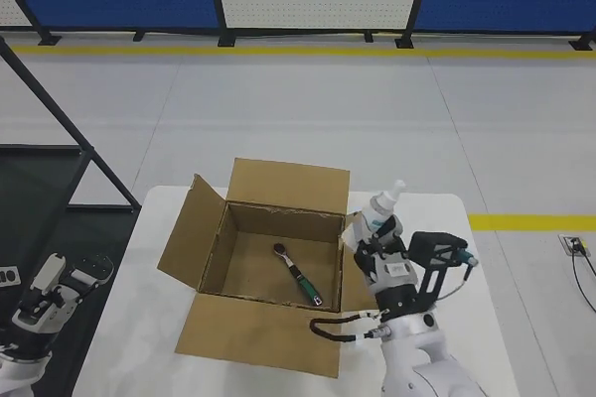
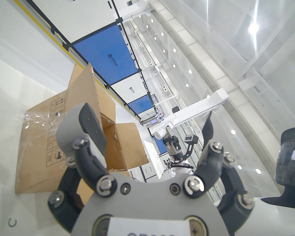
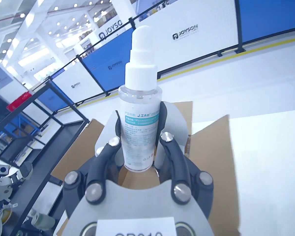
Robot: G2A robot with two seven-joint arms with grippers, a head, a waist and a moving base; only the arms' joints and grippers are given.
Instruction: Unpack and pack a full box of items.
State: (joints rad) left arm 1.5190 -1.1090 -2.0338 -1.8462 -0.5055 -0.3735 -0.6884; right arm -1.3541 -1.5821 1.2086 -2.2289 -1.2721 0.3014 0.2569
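White table [image 1: 139,328] is occupied by an open cardboard box [image 1: 283,220], flaps folded outward. Left gripper [image 2: 148,116] is held beside the table's left edge, fingers spread wide, nothing between them. Right gripper [image 3: 140,117] is held at the box's right flap, pinched on a clear spray bottle [image 3: 139,133]: white pump cap protruding past the fingertips, teal-banded label. Ratchet wrench [image 1: 300,275], green-and-black handle, is seen lying on the box floor.
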